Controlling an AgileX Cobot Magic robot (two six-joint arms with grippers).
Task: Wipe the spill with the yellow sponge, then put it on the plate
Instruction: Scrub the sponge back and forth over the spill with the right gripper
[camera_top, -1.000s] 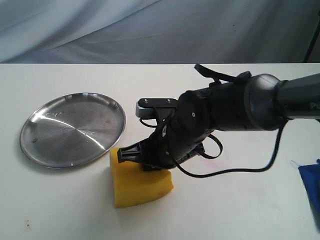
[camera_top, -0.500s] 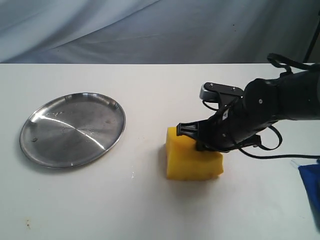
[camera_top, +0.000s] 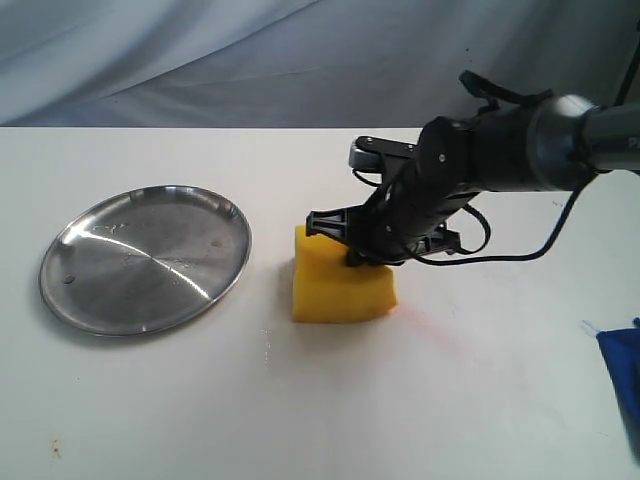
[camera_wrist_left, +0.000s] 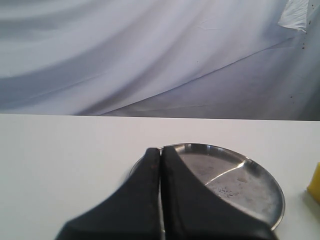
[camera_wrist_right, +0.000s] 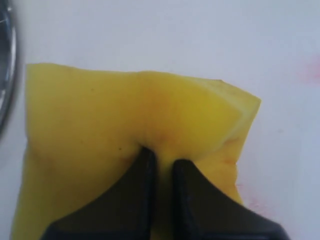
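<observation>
The yellow sponge (camera_top: 340, 285) rests on the white table, pressed down and pinched from above by my right gripper (camera_top: 362, 256). In the right wrist view the two black fingers (camera_wrist_right: 145, 170) dig into a fold of the sponge (camera_wrist_right: 100, 125). The steel plate (camera_top: 145, 257) lies to the sponge's left, apart from it, and its rim (camera_wrist_right: 6, 75) shows at the edge of the right wrist view. No tan spill shows; faint red smears (camera_top: 430, 320) lie right of the sponge. My left gripper (camera_wrist_left: 161, 155) is shut on nothing, with the plate (camera_wrist_left: 240, 180) behind it. It is out of the exterior view.
A blue cloth (camera_top: 622, 370) hangs at the table's right edge. A grey draped backdrop (camera_top: 300, 60) rises behind the table. A small speck (camera_top: 265, 348) marks the table in front of the sponge.
The right gripper dragged the sponge right from beside the plate, then back left to the middle. The left gripper shows only now.
</observation>
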